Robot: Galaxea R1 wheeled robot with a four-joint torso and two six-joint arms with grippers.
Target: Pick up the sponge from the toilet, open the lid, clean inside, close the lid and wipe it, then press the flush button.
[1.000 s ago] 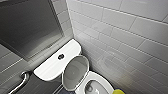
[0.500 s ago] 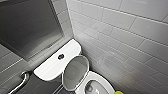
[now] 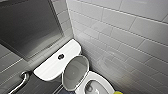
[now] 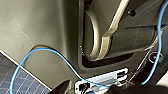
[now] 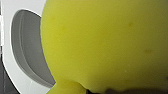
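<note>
The head view takes in the white glossy ceramic toilet (image 3: 101, 81) from above. Its white oval plastic lid (image 3: 75, 72) is raised and leans back toward the tank, with the grey inner face showing. The small dark round flush button (image 3: 61, 56) sits in the middle of the tank top. The small bright yellow sponge (image 3: 117, 92) shows at the picture's lower edge, just beside the bowl's rim. A curved metal grab bar (image 3: 21, 81) hangs left of the tank, below a large grey wall panel (image 3: 27, 27); pale wall tiles (image 3: 125, 32) run along the right.

The right wrist view gives what the head view lacks: the sponge very close, with part of a white oval rim around a grey hollow behind it. Whether the right gripper grips the sponge cannot be told.

The left wrist view shows a blue cable (image 4: 50, 52) and a patch of tiled floor (image 4: 15, 77); the left gripper's state cannot be told.
</note>
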